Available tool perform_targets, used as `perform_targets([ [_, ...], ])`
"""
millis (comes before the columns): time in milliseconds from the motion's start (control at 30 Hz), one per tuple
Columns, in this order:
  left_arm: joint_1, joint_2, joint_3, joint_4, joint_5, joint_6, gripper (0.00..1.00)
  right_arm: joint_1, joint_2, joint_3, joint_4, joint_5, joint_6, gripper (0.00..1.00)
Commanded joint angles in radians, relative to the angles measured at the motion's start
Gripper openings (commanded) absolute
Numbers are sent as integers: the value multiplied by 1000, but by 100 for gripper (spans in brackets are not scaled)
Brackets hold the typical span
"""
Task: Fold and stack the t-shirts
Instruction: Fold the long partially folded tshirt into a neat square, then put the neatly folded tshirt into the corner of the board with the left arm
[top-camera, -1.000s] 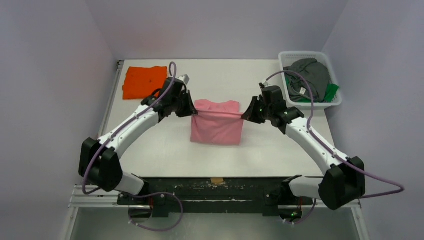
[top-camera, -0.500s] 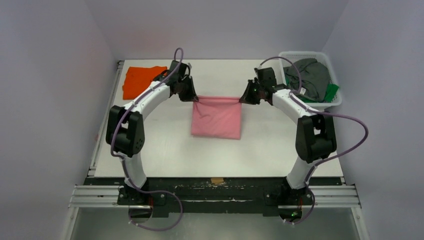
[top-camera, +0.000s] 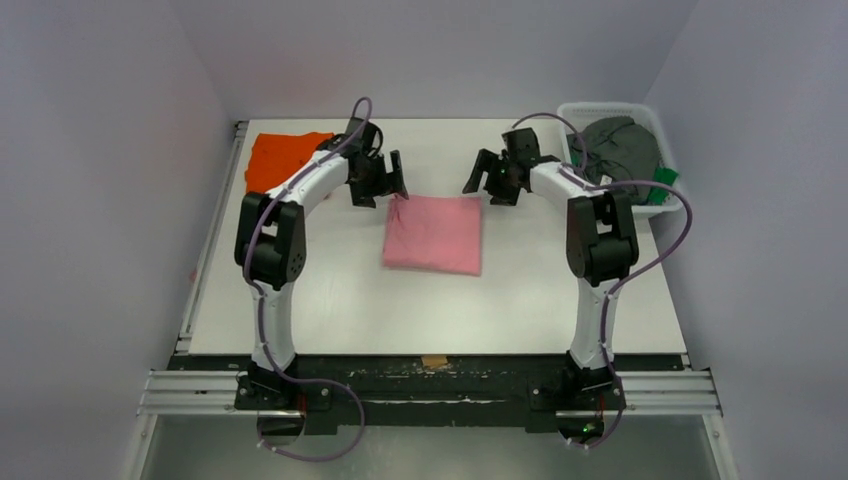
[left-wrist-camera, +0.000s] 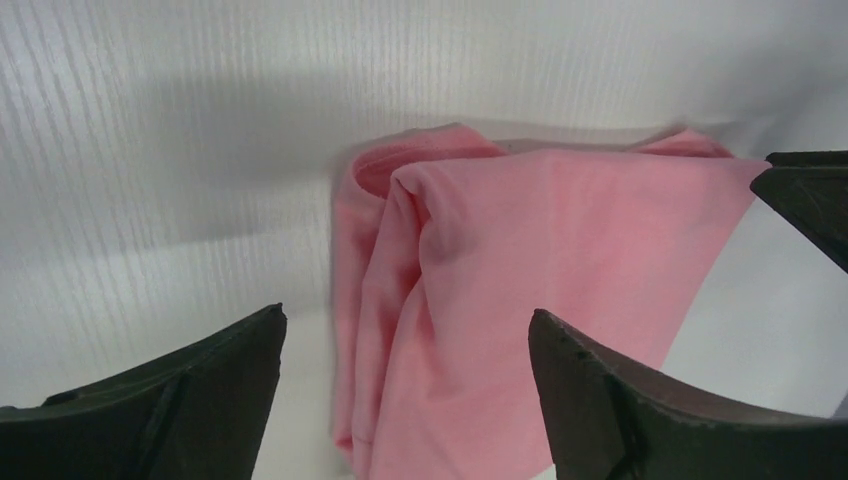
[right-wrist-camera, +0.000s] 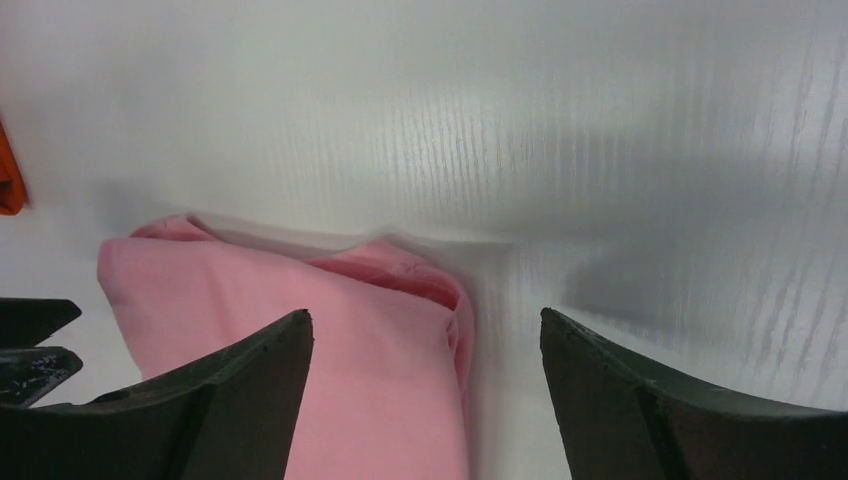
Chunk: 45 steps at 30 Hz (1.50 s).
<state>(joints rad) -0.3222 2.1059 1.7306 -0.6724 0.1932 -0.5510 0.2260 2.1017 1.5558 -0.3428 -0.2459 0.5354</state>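
The light pink t-shirt lies folded into a rough square in the middle of the table. My left gripper hovers open just above its far left corner, nothing between the fingers. My right gripper hovers open over the far right corner, also empty. The left wrist view looks down on the pink cloth between the spread fingers of the left gripper. In the right wrist view the folded edge of the pink t-shirt sits below the open right gripper. An orange t-shirt lies folded at the far left.
A white mesh basket at the far right corner holds a dark grey t-shirt and a green one. The white table ends at a black rail near the arm bases. Purple walls close in the sides and back.
Both grippers carried the pink shirt's near edge up and over to the far side, then opened and let go. The shirt now lies flat, folded in half.
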Motion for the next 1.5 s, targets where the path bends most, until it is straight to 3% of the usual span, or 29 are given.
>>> perform_targets([
  [0,15,-79,-48,31,47,10,96,-7,-130,-45,8,-4,-17,84],
  [33,14,-99,-91,56,68,6,99,-7,-172,-95,33,14,-9,85],
  [233,14,-112,-242,123,128,-19,100,-7,-422,-369,58,78,3,88],
  [433,-3,-32,-242,139,159,-43,86,-7,-589,-491,10,119,-15,89],
  [533,-31,8,-209,115,160,-52,69,-7,-668,-531,9,141,-15,89],
  [600,-52,35,-185,99,143,-53,51,-7,-705,-547,8,148,-15,89],
  [667,-75,49,-144,54,85,-44,29,-8,-733,-560,3,153,-19,89],
  [733,-92,67,-100,18,26,-37,0,-7,-758,-570,-1,156,-23,89],
  [833,-97,100,13,-68,-34,-10,0,-8,-793,-586,-1,154,-35,89],
  [967,-104,91,136,-158,-240,70,0,-8,-838,-615,17,183,-52,89],
  [1200,-98,147,358,-225,-636,344,0,-8,-888,-647,32,295,-59,90],
  [1467,11,189,514,-183,-686,506,0,-8,-919,-675,65,359,-62,91],
])
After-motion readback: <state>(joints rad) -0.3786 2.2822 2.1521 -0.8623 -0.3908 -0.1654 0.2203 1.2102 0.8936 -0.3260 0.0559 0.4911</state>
